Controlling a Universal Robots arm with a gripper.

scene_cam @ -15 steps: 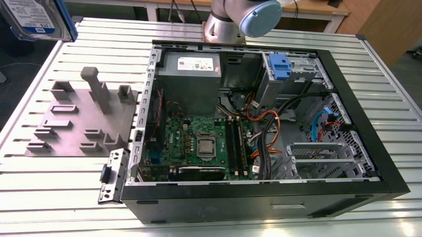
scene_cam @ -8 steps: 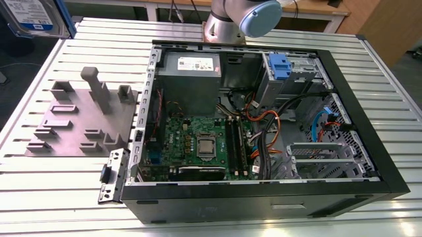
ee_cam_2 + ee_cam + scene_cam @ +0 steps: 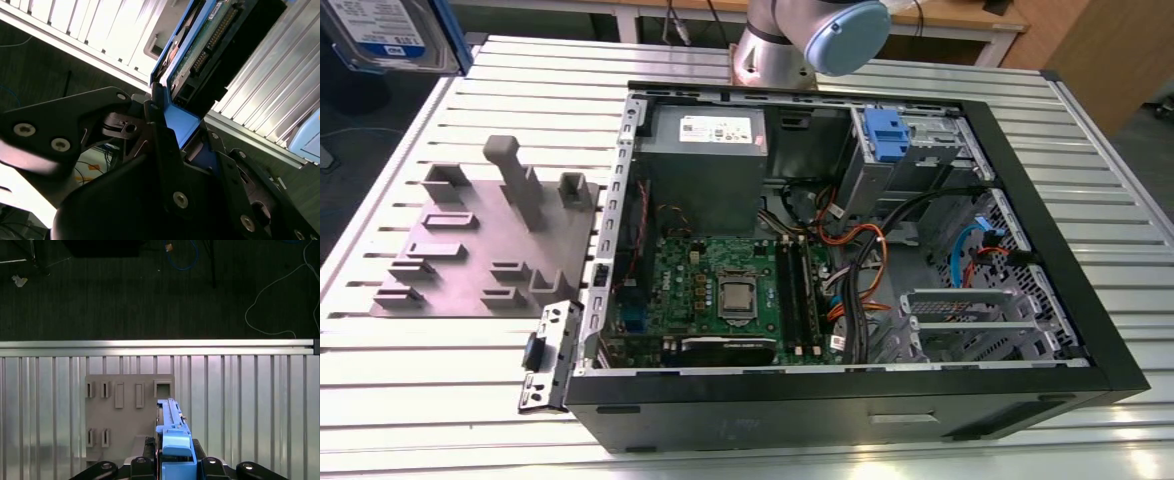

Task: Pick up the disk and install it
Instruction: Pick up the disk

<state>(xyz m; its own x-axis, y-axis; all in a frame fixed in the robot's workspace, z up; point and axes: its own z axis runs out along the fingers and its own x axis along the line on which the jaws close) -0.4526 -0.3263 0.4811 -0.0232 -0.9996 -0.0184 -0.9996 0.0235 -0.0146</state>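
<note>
The black two-fingered tool [image 3: 181,127] is clamped shut on one blue side rail of the flat silver-grey metal hard disk with a white-and-blue label and blue plastic rails [image 3: 212,35]. The grip sits at one end, so most of the body stands free of the fingers [image 3: 160,125], probably to leave that length clear for sliding into a bay. In the exterior view the disk [image 3: 387,35] hangs in the air at the far corner on the exterior view's left. It is clear of the ribbed aluminium table [image 3: 1067,150] and well apart from the open black computer case [image 3: 854,400], with its label face turned towards that camera. The first wrist view shows the disk [image 3: 172,432] edge-on. Its long axis appears to run straight out from the tool towards the table [image 3: 250,405] below, with its thin side facing the lens. Its far end lies over the edge of the flat grey slotted fixture plate [image 3: 125,430], beside a square socket, and the plate's slots look empty. In the second wrist view the green circuit-board side shows. Inside the case, a blue plastic tab [image 3: 886,135] marks the drive cage at the far corner, near the grey robot arm [image 3: 787,45].
</note>
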